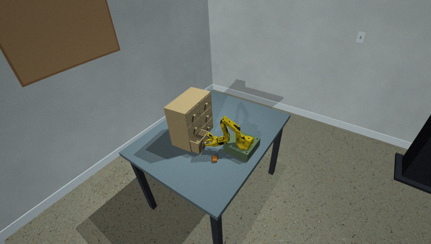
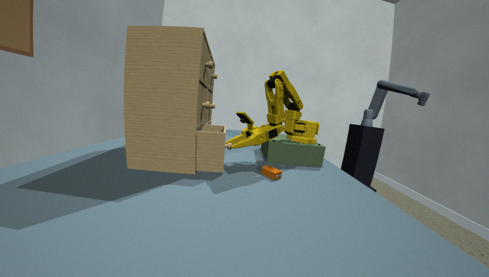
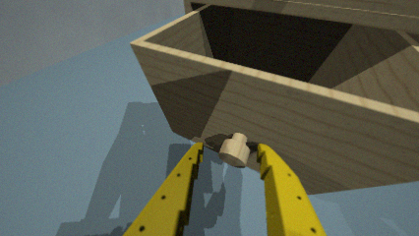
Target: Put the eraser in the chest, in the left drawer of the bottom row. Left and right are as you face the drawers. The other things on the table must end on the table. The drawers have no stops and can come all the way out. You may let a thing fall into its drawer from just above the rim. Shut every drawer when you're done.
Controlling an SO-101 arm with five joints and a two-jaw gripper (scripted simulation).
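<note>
The wooden chest (image 1: pixel 185 118) stands on the table, and its bottom left drawer (image 2: pixel 210 147) is pulled partly out. In the wrist view the drawer (image 3: pixel 295 74) looks dark inside, with nothing visible in it. My gripper (image 3: pixel 230 152) is low at the drawer's front, and its two yellow fingers stand on either side of the round knob (image 3: pixel 234 149) with small gaps. The fingers are narrowly open, not clamped. The orange eraser (image 2: pixel 271 172) lies on the table below and in front of my arm, also visible in the top view (image 1: pixel 214 158).
My arm stands on a green base block (image 2: pixel 293 154) right of the chest. The other drawers of the chest are shut. A black stand with a grey arm (image 2: pixel 360 154) is beyond the table's right edge.
</note>
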